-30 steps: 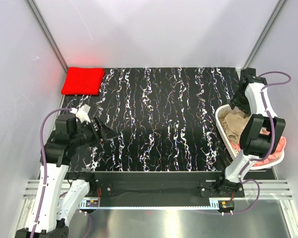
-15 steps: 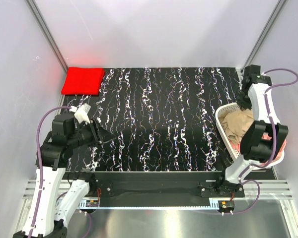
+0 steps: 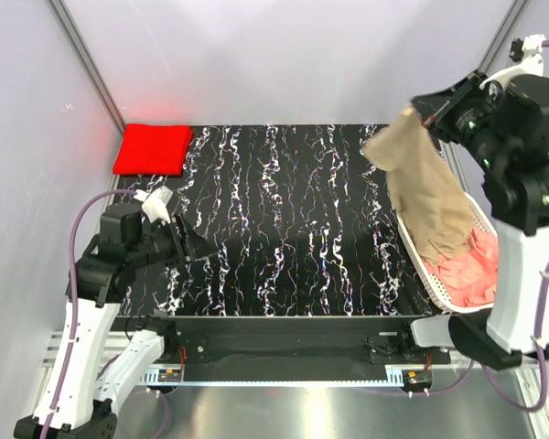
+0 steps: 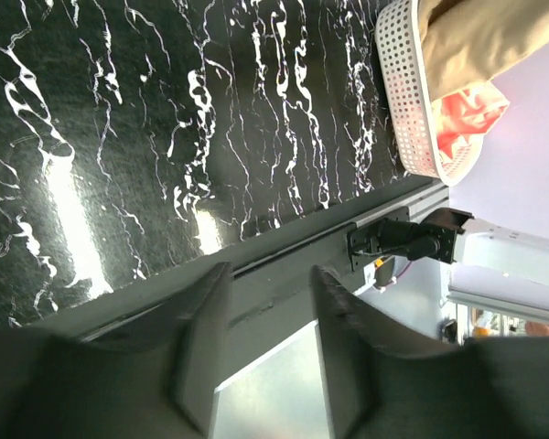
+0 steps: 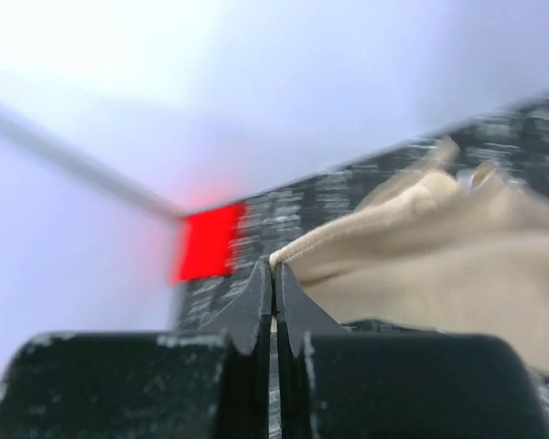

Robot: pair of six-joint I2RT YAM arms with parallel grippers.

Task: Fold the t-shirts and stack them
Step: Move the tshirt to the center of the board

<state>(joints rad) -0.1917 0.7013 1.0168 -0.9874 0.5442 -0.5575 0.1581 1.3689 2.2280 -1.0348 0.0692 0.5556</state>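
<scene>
My right gripper (image 3: 421, 116) is raised high at the back right and shut on an edge of the tan t-shirt (image 3: 424, 187), which hangs from it down into the white basket (image 3: 427, 274). In the right wrist view the gripper (image 5: 274, 265) pinches the tan cloth (image 5: 421, 247) between closed tips. The salmon-pink t-shirt (image 3: 471, 270) lies crumpled in the basket. At the table's back left corner the red t-shirt (image 3: 152, 149) lies folded. My left gripper (image 3: 197, 247) hovers well above the table at the near left, open and empty (image 4: 270, 274).
The black marbled table (image 3: 293, 219) lies between the arms. The basket sits at its right edge, close to the right wall. In the left wrist view the basket (image 4: 403, 91) shows with tan cloth (image 4: 485, 37) and pink cloth (image 4: 462, 110) in it.
My right gripper shut on the tan t-shirt in the basket and rose, pulling it up and to the left. The left arm barely shifted.
</scene>
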